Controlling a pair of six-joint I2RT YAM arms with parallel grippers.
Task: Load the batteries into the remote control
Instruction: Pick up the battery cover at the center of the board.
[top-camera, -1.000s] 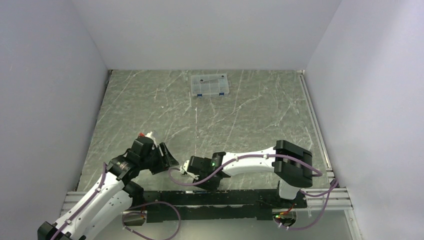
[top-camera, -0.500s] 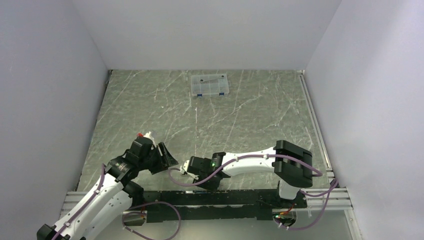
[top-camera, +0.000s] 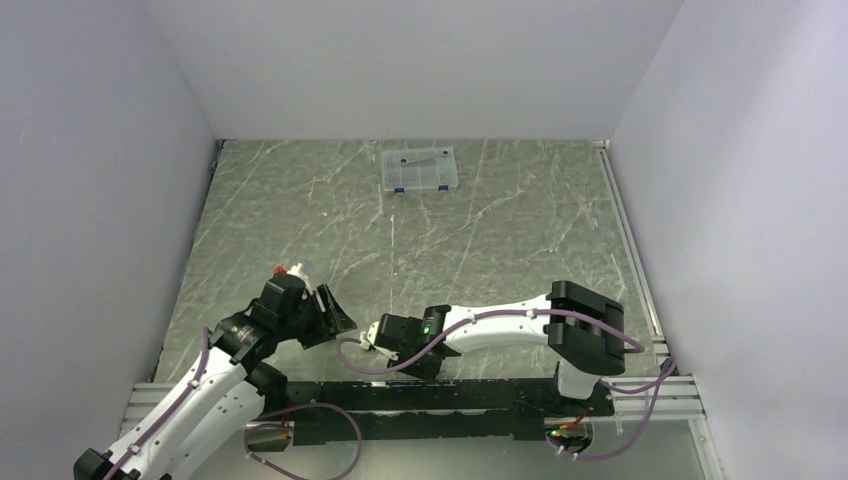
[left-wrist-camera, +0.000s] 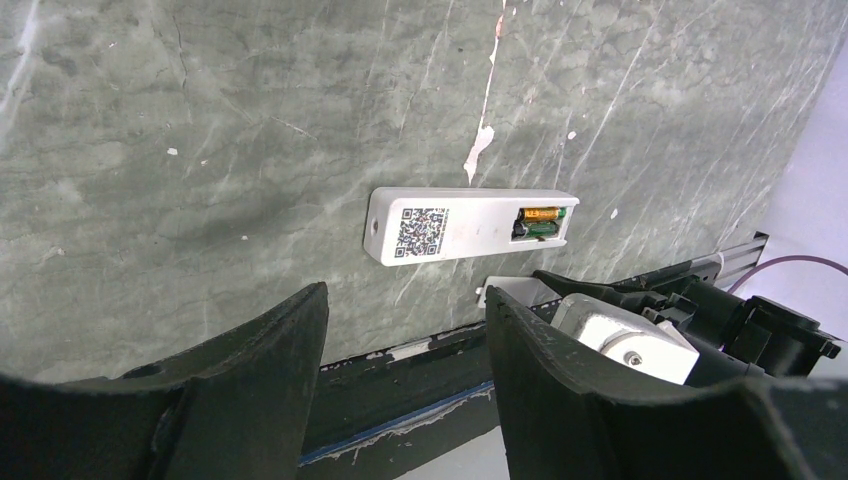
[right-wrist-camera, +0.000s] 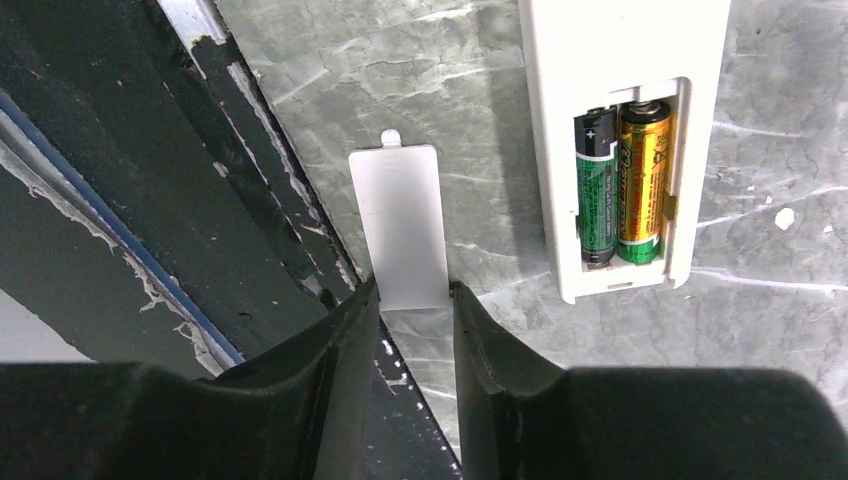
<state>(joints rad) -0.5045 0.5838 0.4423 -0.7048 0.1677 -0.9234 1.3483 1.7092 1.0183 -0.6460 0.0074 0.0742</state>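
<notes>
Since both batteries (right-wrist-camera: 620, 185) sit side by side in the little hole in the back of the remote control (right-wrist-camera: 620, 60), I think the loading is done and only the lid is left. The remote lies face down on the table, close to the near edge, between my two arms. The small white cover (right-wrist-camera: 400, 220) lies flat just beside it, not touching it. My right gripper (right-wrist-camera: 412, 300) has a finger on each side of the cover's near end, with only a narrow gap. I cannot tell if they pinch it yet. My left gripper (left-wrist-camera: 405, 310) hangs above the remote, wide open, with nothing in it.

Next I think I must pinch the thin cover, lift it and slide it over the batteries. It is flat, so it may slip, and its little tab has to go in the right way.

The table (left-wrist-camera: 200, 120) is grey-green stone with white streaks. A black rail (right-wrist-camera: 120, 150) runs along the near edge. A clear box (top-camera: 421, 170) with blue latches sits far off at the back. Plain pale walls (top-camera: 420, 60) stand on three sides.
</notes>
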